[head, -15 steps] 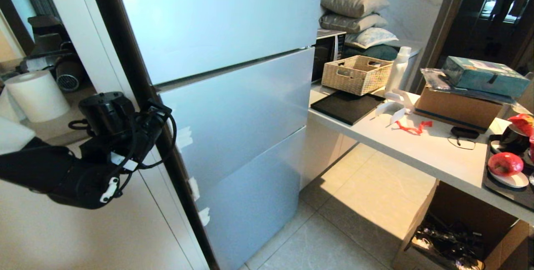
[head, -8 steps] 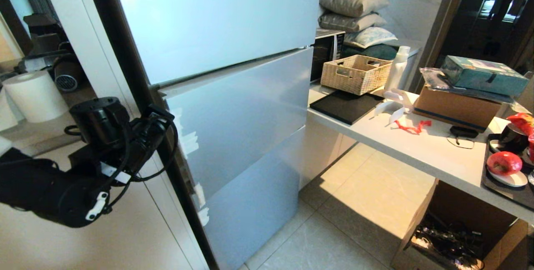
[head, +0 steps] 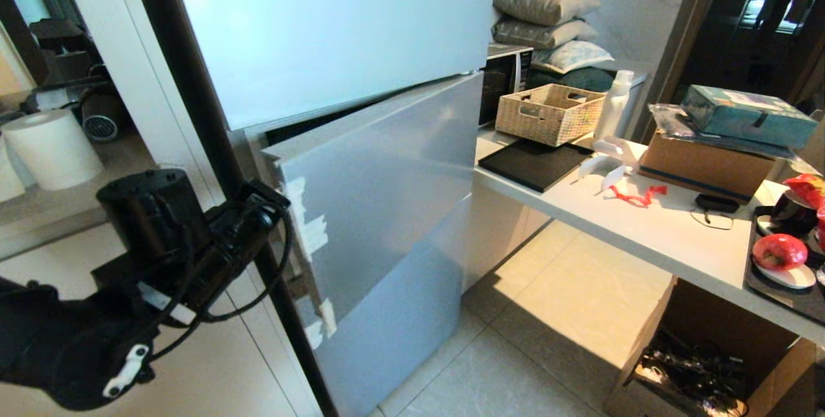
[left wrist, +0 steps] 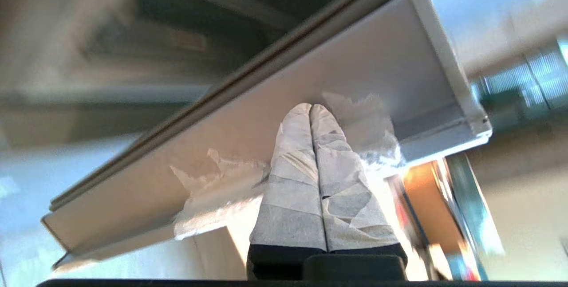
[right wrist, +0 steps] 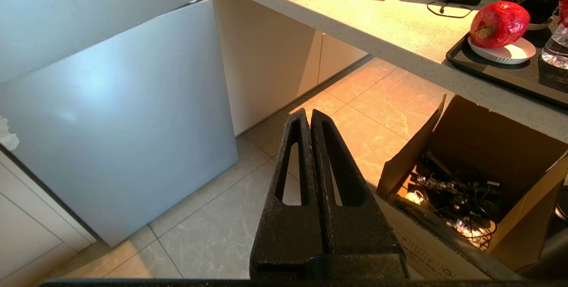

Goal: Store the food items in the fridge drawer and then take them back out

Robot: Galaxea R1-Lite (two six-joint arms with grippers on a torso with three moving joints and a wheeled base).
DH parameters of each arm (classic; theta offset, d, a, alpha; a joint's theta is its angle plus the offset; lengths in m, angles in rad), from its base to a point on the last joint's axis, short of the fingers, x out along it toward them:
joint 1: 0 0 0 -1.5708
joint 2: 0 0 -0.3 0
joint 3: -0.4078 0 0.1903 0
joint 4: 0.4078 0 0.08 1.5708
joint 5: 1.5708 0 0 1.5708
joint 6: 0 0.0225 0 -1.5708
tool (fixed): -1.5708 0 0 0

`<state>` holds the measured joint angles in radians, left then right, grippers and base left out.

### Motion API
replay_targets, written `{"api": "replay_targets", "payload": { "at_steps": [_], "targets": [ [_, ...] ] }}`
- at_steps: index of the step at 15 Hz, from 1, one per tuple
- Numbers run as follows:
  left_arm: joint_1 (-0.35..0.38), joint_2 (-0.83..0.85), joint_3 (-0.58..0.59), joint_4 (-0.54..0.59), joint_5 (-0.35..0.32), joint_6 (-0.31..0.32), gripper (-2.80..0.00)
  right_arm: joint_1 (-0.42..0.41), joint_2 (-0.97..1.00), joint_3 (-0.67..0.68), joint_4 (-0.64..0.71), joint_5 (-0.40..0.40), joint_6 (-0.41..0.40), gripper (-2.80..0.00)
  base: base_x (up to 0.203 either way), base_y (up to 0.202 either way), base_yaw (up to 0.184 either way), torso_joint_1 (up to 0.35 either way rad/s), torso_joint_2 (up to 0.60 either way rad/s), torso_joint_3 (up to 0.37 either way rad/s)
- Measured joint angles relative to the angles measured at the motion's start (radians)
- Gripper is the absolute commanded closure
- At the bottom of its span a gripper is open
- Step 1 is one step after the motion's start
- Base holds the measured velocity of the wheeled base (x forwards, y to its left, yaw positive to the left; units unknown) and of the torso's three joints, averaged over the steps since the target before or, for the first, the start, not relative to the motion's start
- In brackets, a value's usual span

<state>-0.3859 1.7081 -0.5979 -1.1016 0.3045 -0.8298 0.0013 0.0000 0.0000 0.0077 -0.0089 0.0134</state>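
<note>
Silver middle fridge door (head: pixel 387 178) stands ajar, the closed left gripper (left wrist: pixel 310 108) pressed against its edge. Right gripper (right wrist: pixel 309 116) hangs closed above the floor (right wrist: pixel 368 114).

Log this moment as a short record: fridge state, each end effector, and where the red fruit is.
fridge middle door: ajar, left edge swung out, dark gap above it
left end effector: fingers together, tips against the door's inner edge
right end effector: shut, empty, above the floor
red fruit: on a white plate on the counter tray
fridge drawer: not visible
</note>
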Motion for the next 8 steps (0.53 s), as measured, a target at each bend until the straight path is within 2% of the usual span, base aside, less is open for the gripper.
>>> {"api": "replay_targets", "payload": {
  "at_steps": [5, 8],
  "targets": [
    [-0.164, -0.128, 0.141, 0.002, 0.001, 0.000, 0.00, 0.000, 0.000, 0.000, 0.000, 0.000, 0.000, 0.00, 0.000, 0.000, 0.000, 0.000, 0.00, 0.000],
    [-0.209, -0.225, 0.199, 0.021, 0.007, 0.019, 0.00, 0.000, 0.000, 0.000, 0.000, 0.000, 0.000, 0.00, 0.000, 0.000, 0.000, 0.000, 0.00, 0.000]
  ]
}}
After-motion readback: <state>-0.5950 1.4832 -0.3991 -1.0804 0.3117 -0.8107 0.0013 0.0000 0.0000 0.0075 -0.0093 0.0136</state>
